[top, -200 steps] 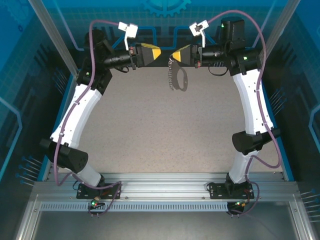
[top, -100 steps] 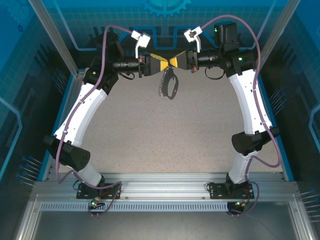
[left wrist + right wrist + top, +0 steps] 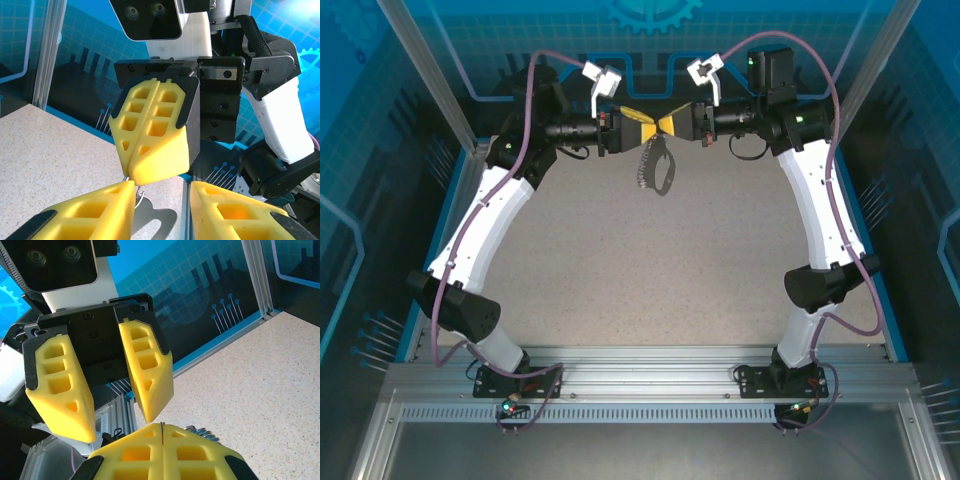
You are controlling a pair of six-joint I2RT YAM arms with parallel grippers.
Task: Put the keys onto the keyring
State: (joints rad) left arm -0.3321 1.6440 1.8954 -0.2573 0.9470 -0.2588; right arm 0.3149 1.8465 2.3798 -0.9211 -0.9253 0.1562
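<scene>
High over the far side of the table my two grippers meet tip to tip. My right gripper (image 3: 671, 122) is shut, with a thin metal edge (image 3: 162, 427) of the keyring pinched between its pads. From it the dark oval keyring (image 3: 663, 170) dangles with its beaded chain (image 3: 642, 178). A coil of the chain (image 3: 201, 431) peeks past the right fingers. My left gripper (image 3: 642, 126) stands open, and the right gripper's tip (image 3: 131, 175) almost touches its left finger (image 3: 85, 210). A thin wire loop (image 3: 134, 194) hangs there. The keys are hidden.
The speckled table (image 3: 650, 280) lies below both arms. Blue panels (image 3: 650, 40) and aluminium posts (image 3: 420, 70) close in the back and sides. A metal rail (image 3: 650, 365) with both arm bases runs along the near edge.
Both arms have moved a little inward and toward the near edge until the fingertips met. The hanging keyring came along to the left. The left jaws have widened a little.
</scene>
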